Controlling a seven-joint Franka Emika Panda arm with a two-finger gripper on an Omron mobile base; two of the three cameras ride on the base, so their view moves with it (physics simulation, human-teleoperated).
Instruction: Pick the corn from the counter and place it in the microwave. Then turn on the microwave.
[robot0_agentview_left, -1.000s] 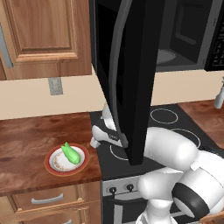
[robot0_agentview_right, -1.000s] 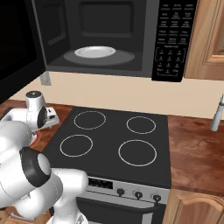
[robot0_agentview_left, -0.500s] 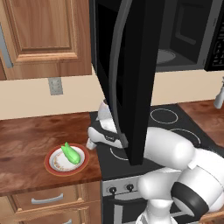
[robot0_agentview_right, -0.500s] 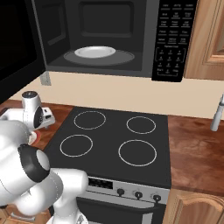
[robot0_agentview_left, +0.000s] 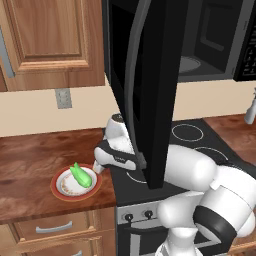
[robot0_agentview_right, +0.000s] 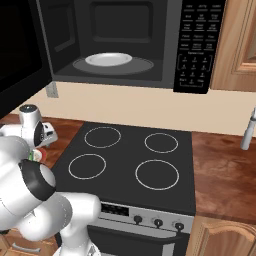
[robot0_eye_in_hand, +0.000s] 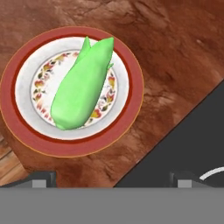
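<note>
The corn, a bright green husked cob, lies on a white red-rimmed plate on the reddish-brown counter. My gripper hovers above the plate's edge. It is open, its two dark fingertips far apart with nothing between them. From the left base, the corn rests on the plate left of the stove, and the gripper hangs just right of it. The microwave stands with its door swung wide, a glass turntable inside and the button panel at right.
The black stovetop with white ring burners borders the plate's counter on the right. The open microwave door hangs over the arm. A wall outlet and a wooden cabinet sit behind the counter. A grey upright object stands at far right.
The hand has crept a little leftward, from the stove's edge toward the plate. The corn and plate have not moved, and the jaws have stayed wide.
</note>
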